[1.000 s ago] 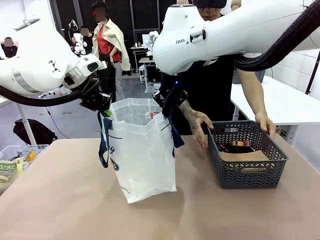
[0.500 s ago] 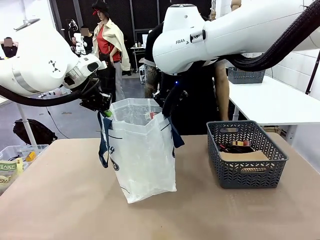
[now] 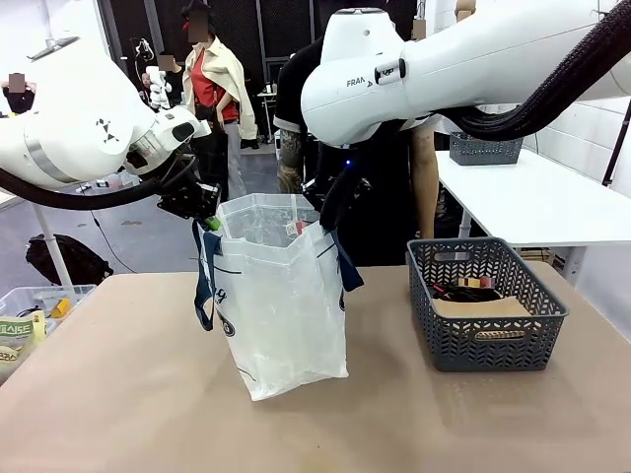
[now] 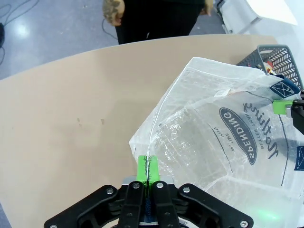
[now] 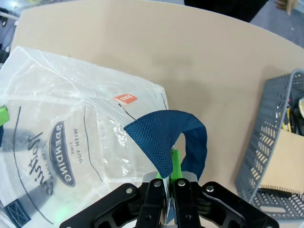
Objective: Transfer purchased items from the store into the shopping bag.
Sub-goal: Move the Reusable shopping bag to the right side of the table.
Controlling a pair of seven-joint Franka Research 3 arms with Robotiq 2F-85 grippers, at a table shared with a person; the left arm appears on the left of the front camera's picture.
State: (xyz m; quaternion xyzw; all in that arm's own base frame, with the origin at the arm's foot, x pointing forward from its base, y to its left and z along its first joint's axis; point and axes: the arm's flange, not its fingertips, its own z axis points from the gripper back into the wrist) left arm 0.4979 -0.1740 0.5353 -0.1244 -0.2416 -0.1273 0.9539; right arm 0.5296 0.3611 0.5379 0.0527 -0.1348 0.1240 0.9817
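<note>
Translucent shopping bag (image 3: 286, 315), upright on surface (image 3: 128, 394): left jaws pinch one rim, right jaws the opposite, mouth spread. Purchased items (image 3: 475, 287) lie in grey basket (image 3: 493, 345) alongside. Step: holding open; next, items go in.

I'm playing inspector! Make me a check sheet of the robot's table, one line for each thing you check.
Surface: tan table, no spills seen.
Job's things: shopping bag upright, mouth held open; grey basket to its right, packaged items inside.
Clutter: clear bin of packets beside the table's left edge.
Grippers: left gripper and right gripper each shut on the shopping bag's rim.
Cables: black hose along the right arm.
Surroundings: person standing beyond the table; white side table.
</note>
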